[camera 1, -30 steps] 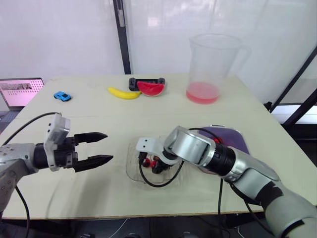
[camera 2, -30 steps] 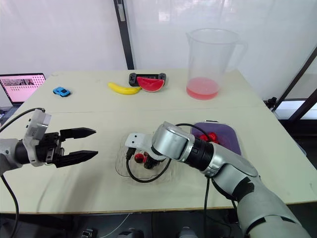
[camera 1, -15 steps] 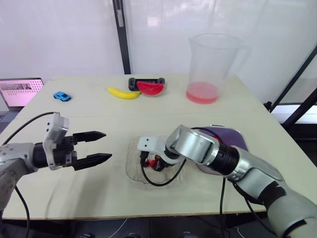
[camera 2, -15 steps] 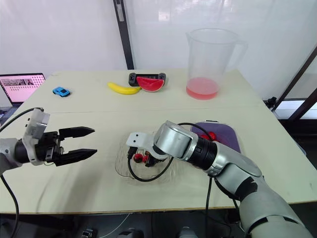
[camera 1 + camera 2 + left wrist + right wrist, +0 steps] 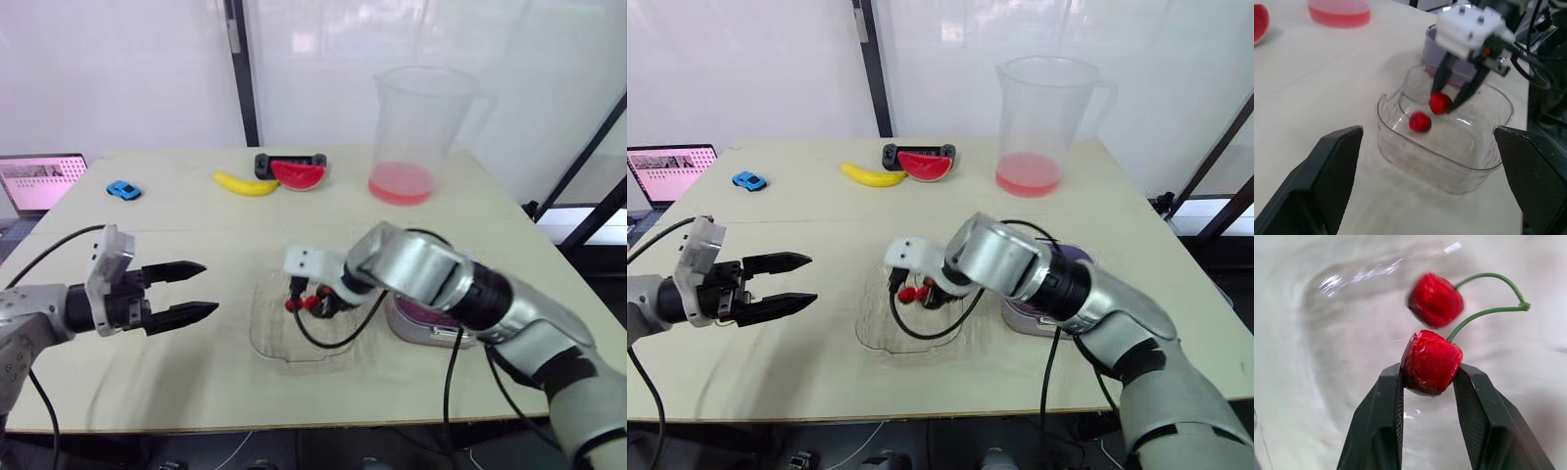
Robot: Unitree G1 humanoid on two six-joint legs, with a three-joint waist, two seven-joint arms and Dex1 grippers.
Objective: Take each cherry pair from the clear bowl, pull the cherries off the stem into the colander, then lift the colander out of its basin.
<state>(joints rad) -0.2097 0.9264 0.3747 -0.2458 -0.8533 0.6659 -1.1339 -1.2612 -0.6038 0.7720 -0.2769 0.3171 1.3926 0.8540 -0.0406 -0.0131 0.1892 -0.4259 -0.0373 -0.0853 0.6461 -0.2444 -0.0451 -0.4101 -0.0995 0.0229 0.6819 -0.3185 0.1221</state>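
Note:
The clear bowl sits mid-table. My right gripper hovers just above it, shut on one red cherry of a pair. The second cherry dangles from the shared green stem. In the left wrist view both cherries hang over the bowl. My left gripper is open to the left of the bowl, pointing at it, with nothing between its fingers. The purple colander in its basin stands right of the bowl, mostly hidden behind my right arm.
A big clear pitcher with pink liquid stands at the back right. A watermelon slice, a banana and a blue toy car lie along the back. A laptop is far left. A black cable loops over the bowl.
My right gripper has risen out of the bowl with the cherry pair, and the arm has shifted right. The left gripper has stayed in place.

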